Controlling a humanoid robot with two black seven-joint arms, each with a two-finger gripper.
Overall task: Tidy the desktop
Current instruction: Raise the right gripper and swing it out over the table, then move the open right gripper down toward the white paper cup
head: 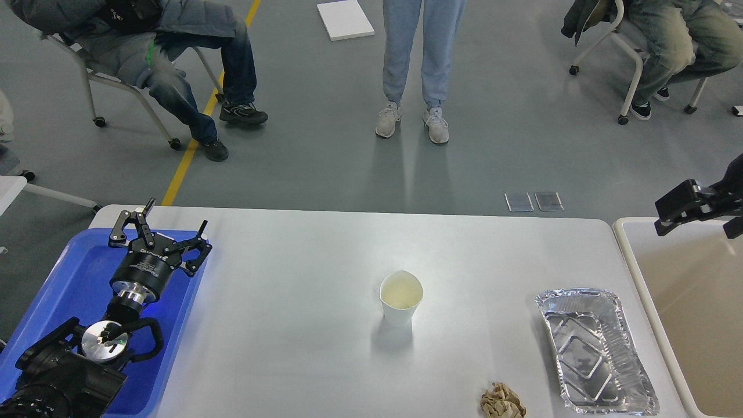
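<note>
- so the big glossy white rectangular desktop [290, 348] fills the lower part of the view, with three loose things on it: a white paper cup [400, 297] upright about mid-table, a crinkly rectangular aluminium foil tray [597, 350] near the right edge, and a crumpled brown paper ball [502, 402] at the near edge, just left of the foil tray
- blue plastic tray [69, 273] sits at the left end of the table, beige rectangular bin [691, 313] sits off the right end
- left gripper [162, 229] hangs over the far right corner of the blue tray, fingers spread wide, nothing in it and touching nothing as far as I can see
- cup lies to its right and toward the near edge, well apart
- right gripper [676, 209] pokes in over the bin's far edge, dark and seen side-on, honestly can't tell if it's spread or closed, or holding anything
- foil tray's long axis runs roughly far-to-near, tilted a bit toward the near right corner
- my guess: right arm is closer to the foil tray and paper ball, and the cup is about midway between the two arms, so it could go either way
</note>
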